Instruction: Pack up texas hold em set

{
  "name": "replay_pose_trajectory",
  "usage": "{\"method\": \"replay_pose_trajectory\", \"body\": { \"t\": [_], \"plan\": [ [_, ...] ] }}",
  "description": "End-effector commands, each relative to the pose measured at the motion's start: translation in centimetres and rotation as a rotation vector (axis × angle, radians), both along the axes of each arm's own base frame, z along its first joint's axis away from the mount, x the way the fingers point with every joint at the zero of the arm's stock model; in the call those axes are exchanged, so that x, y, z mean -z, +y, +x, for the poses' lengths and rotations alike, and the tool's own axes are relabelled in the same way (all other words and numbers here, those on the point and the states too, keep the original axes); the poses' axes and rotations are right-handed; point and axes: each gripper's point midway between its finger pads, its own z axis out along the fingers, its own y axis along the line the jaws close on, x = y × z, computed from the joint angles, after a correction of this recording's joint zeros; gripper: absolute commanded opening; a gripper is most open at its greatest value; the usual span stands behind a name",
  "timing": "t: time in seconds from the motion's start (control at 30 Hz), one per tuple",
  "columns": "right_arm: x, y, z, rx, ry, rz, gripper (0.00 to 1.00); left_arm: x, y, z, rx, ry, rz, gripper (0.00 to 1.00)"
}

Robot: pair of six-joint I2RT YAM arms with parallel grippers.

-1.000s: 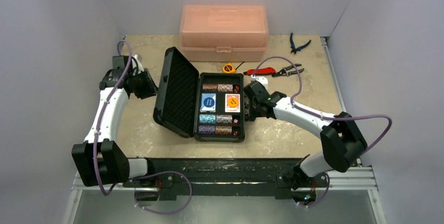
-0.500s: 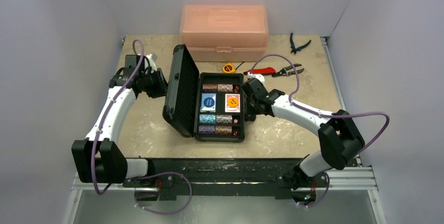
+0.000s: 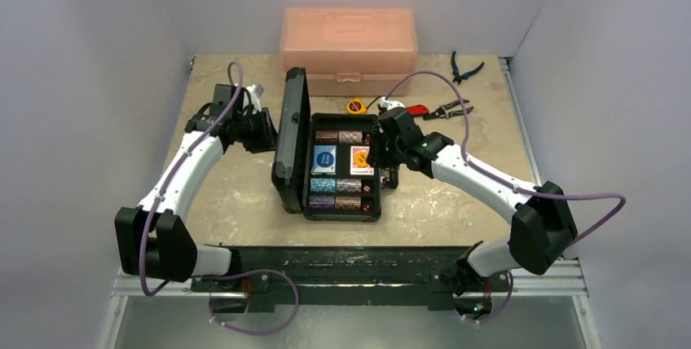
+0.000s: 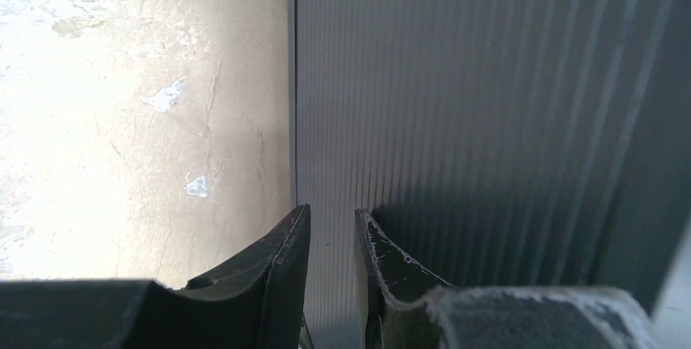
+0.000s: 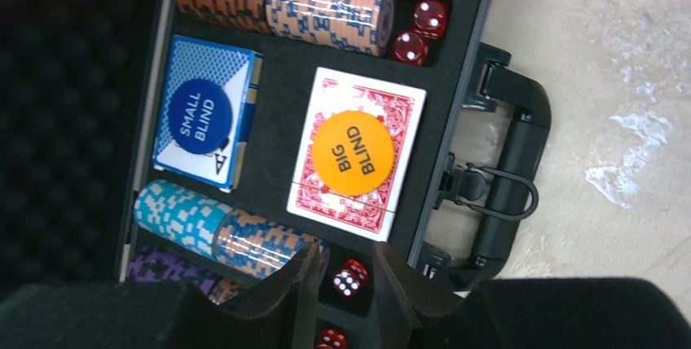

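The black briefcase (image 3: 342,214) lies open mid-table. Its foam-lined lid (image 3: 291,133) stands nearly upright on the left side. My left gripper (image 3: 272,130) presses against the lid's ribbed outer face (image 4: 489,121). Its tips (image 4: 332,212) are almost together and hold nothing. My right gripper (image 3: 376,152) hovers over the case's right edge, tips (image 5: 346,243) close together and empty, above a red die (image 5: 350,277). Inside lie chip stacks (image 5: 326,6), a blue deck (image 5: 240,88) with a blue disc (image 5: 200,115), a red deck (image 5: 403,104) with a yellow disc (image 5: 352,152), and dice (image 5: 429,16). The handle (image 5: 513,170) points right.
A translucent pink box (image 3: 349,47) stands at the back, just behind the case. A yellow tape measure (image 3: 354,106), a red-handled tool (image 3: 407,110), pliers (image 3: 450,109) and blue cutters (image 3: 464,69) lie at the back right.
The lid has swung from leaning open to the left up to nearly upright, with my left gripper moving right against it. My right gripper has shifted slightly left over the case.
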Motion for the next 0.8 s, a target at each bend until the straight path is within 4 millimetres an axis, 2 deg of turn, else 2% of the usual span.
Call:
{"method": "replay_pose_trajectory", "body": {
  "t": [0.0, 0.3, 0.77],
  "plan": [
    [-2.7, 1.4, 0.6, -0.045, -0.046, 0.065, 0.34, -1.7, -2.0, 0.6, 0.037, -0.039, -0.042, 0.25],
    [-2.4, 1.5, 0.7, -0.047, -0.033, 0.062, 0.34, -2.2, -4.3, 0.2, 0.094, -0.051, -0.052, 0.25],
    [-1.5, 1.1, 0.2, -0.040, -0.017, 0.048, 0.33, -1.6, -5.8, -0.5, 0.140, -0.033, -0.042, 0.25]
  ]
}}
